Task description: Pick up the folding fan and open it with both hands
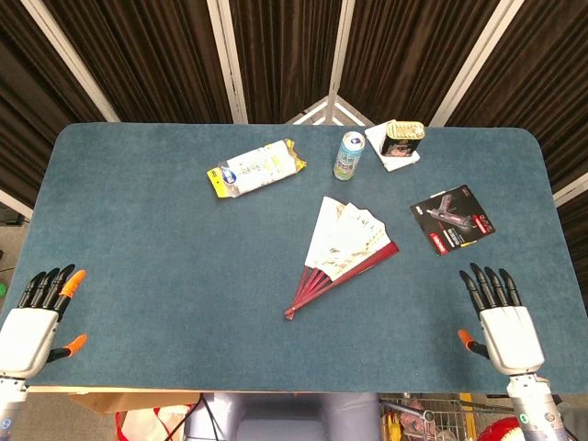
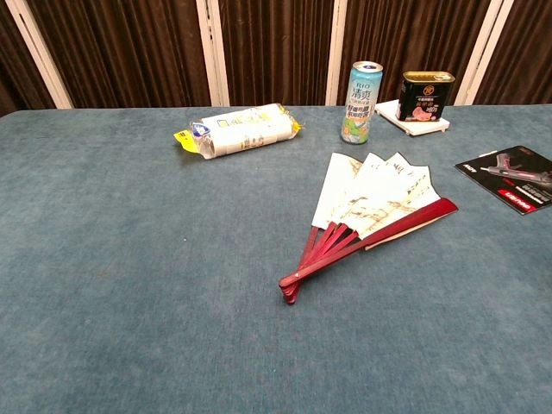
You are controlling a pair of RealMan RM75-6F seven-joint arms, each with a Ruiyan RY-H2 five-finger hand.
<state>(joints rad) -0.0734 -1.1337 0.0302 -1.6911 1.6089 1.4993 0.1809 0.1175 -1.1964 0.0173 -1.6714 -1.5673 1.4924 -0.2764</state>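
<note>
A folding fan point(image 1: 342, 248) point(image 2: 366, 216) with dark red ribs and white paper lies partly spread on the blue table, right of centre, its pivot end pointing toward the near edge. My left hand point(image 1: 37, 317) is held above the table at the near left corner, fingers apart, holding nothing. At the near right edge is my right hand point(image 1: 501, 317), also held above the table, open and nothing in it. Both hands are well away from the fan. The chest view shows no hand.
A white and yellow snack packet point(image 1: 255, 169) point(image 2: 241, 129) lies at the back left of centre. A drink can point(image 1: 349, 154) point(image 2: 363, 90) and a dark tin point(image 1: 402, 139) point(image 2: 424, 95) on a white tray stand at the back. A black leaflet point(image 1: 453, 220) point(image 2: 509, 177) lies right.
</note>
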